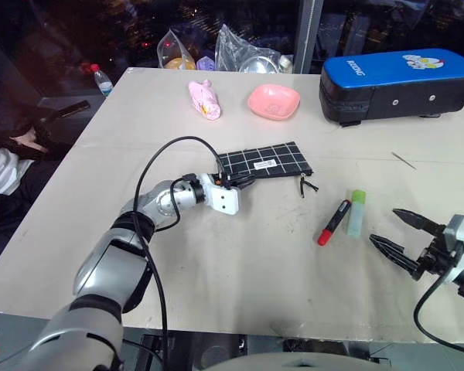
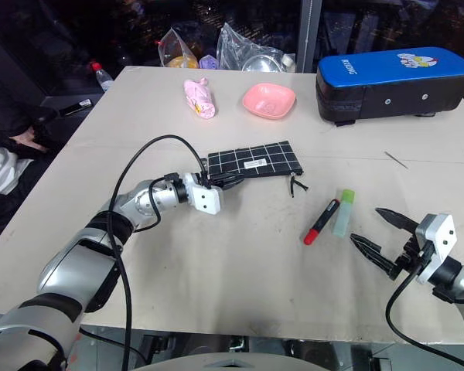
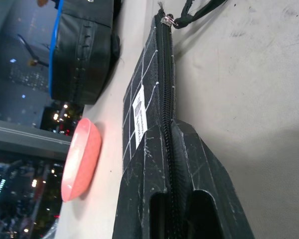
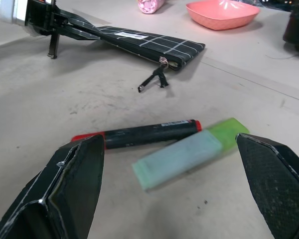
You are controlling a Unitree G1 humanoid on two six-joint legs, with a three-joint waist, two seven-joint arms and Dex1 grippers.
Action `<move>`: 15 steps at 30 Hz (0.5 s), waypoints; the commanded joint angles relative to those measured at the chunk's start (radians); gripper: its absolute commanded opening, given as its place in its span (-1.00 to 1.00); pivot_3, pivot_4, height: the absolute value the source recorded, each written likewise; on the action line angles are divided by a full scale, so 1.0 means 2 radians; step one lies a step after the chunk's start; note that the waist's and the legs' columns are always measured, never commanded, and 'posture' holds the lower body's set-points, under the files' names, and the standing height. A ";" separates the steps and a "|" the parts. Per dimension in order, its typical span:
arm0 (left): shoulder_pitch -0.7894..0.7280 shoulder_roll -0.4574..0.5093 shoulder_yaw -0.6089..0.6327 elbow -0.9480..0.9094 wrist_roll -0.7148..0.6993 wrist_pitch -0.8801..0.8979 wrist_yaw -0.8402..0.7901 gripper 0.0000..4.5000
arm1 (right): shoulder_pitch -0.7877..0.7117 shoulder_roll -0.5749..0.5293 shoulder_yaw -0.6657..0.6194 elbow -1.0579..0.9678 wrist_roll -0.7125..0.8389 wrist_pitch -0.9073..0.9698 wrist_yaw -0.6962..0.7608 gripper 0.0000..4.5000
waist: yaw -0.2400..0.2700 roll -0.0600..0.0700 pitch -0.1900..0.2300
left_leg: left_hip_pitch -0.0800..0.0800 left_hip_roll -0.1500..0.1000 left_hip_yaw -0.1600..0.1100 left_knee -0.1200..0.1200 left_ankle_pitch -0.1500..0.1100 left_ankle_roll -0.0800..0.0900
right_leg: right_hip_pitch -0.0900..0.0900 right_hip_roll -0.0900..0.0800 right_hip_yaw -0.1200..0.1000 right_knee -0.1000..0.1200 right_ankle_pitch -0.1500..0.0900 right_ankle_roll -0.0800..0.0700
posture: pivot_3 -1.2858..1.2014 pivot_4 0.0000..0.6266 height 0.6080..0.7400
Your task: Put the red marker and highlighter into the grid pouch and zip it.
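**Left tool clamped on the pouch's end; marker and highlighter lie loose by the right tool**

Along the far side of the tabletop (image 1: 240, 255) stand a big blue-and-black case (image 1: 398, 85), a pink bowl (image 1: 274, 101) and a pink crumpled item (image 1: 205, 100); clear plastic bags (image 1: 243, 54) and a small bottle (image 1: 100, 79) sit at the far edge. All of these are well apart from the task's things, and nothing lies between the pouch and the two pens.

The grid pouch (image 1: 267, 161) lies flat near the middle of the tabletop: black fabric with white grid lines, a small white label on its face, its zipper running along the near edge with the black pull cord (image 1: 305, 185) trailing off the right end. The left tool (image 1: 230, 182) is closed tight on the pouch's left end, the fingers (image 3: 209, 199) pinching the fabric on either side of the zipper line.

To the right of the pouch, the red marker (image 1: 334, 222), with a black barrel and red ends, lies just beside the highlighter (image 1: 356, 212), which has a pale greenish body and a lime cap. The two sit almost parallel, close to touching.

The right tool (image 1: 397, 232) hovers near them with its fingers spread wide, holding nothing.
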 commanded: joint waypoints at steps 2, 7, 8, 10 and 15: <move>0.015 0.018 0.014 -0.031 -0.017 -0.009 0.013 -0.99 | -0.007 -0.003 -0.006 -0.018 0.005 0.003 -0.003 0.89 | -0.001 0.000 0.000 | 0.000 0.000 0.000 0.000 0.000 0.000 | 0.000 0.000 0.000 0.000 0.000 0.000 | 0.03 -0.52 1.00; 0.042 0.022 0.032 -0.079 -0.099 0.003 -0.037 -0.99 | -0.012 -0.003 -0.004 -0.027 0.005 0.011 -0.006 0.89 | -0.001 0.000 0.000 | 0.000 0.000 0.000 0.000 0.000 -0.001 | -0.001 0.000 0.000 0.001 0.000 0.000 | 0.03 -0.52 1.00; 0.051 0.024 0.036 -0.091 -0.116 0.011 -0.049 -0.99 | -0.014 -0.003 -0.003 -0.028 0.005 0.013 -0.007 0.89 | -0.001 0.000 0.000 | 0.000 0.000 0.000 0.000 0.001 -0.001 | -0.001 0.000 0.000 0.001 0.000 0.000 | 0.03 -0.52 1.00; 0.065 0.028 0.042 -0.117 -0.141 0.026 -0.068 -0.99 | -0.017 -0.004 -0.001 -0.028 0.004 0.015 -0.007 0.89 | -0.001 0.000 0.000 | -0.001 0.000 0.000 0.000 0.001 -0.002 | -0.001 0.000 0.000 0.001 0.000 0.000 | 0.03 -0.52 1.00; 0.092 0.036 0.054 -0.181 -0.187 0.064 -0.108 -0.99 | -0.026 -0.003 0.005 -0.023 0.001 0.017 -0.005 0.89 | 0.000 0.000 0.000 | -0.001 0.000 0.000 0.001 0.001 -0.002 | -0.001 0.000 0.000 0.001 0.000 0.000 | 0.03 -0.52 1.00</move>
